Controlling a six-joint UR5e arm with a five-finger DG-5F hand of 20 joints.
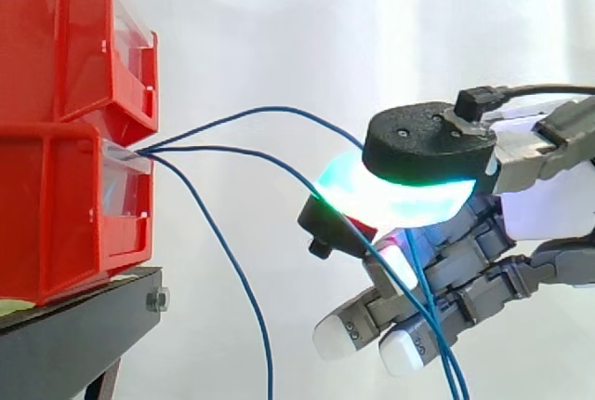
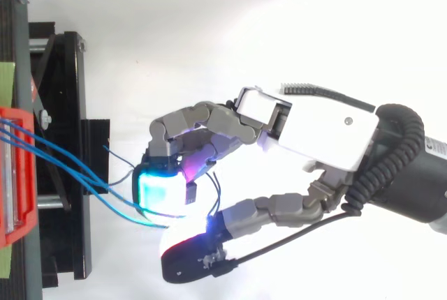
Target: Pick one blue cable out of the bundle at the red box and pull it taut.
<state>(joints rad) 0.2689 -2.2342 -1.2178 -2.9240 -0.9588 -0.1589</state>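
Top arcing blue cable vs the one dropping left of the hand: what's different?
The arcing cable rises from the lower red bin and curves across to the hand. The dropping cable falls steeply to the side view's bottom edge, clear of the hand. Shared: both are thin, blue and slack, and come from the same bin front.

Black stand (image 1: 84, 326) (1 bolt (image 1: 156, 300) at its edge) before white curtain (image 1: 372, 28).

2 red bins (image 1: 65, 42) are stacked on 1 black stand (image 1: 65, 335), 3 blue cables (image 1: 270, 109) leave them, and there is 1 hand (image 2: 314, 129).
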